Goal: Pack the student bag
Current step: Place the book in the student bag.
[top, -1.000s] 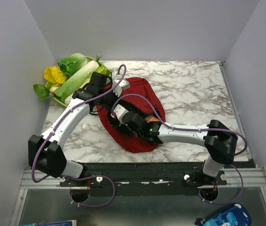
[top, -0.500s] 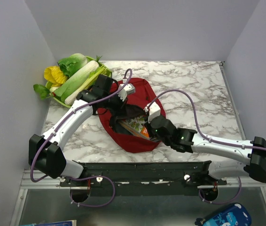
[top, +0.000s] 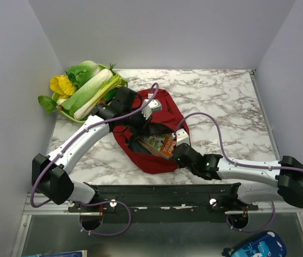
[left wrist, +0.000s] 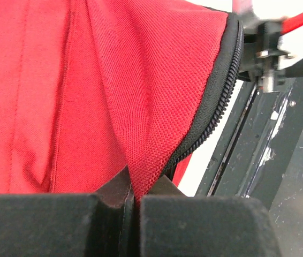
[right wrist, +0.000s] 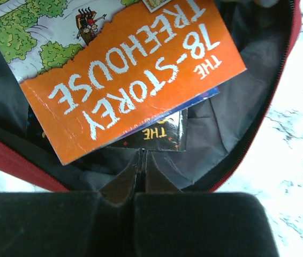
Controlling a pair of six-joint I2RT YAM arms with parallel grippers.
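Jaws now closed on nothing, the right gripper [right wrist: 142,160] had released the "78-Storey Treehouse" book [right wrist: 125,75] into the student bag [top: 162,107] on the marble table [top: 221,101], one item packed, while the left gripper [left wrist: 133,188] held its red fabric pinched, mouth open.

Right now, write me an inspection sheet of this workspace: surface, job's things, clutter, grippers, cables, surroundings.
Surface: marble-patterned table, bare on its right half.
Job's things: student bag lies unzipped, grey lining showing; an orange book lies inside on a dark book.
Clutter: green basket of vegetables at the far left corner.
Grippers: left gripper shut on the bag's red fabric near the zipper; right gripper shut, nothing seen between its jaws, at the bag's mouth.
Cables: purple cables loop along both arms, above the bag.
Surroundings: plain walls on three sides; blue patterned item below the near edge.
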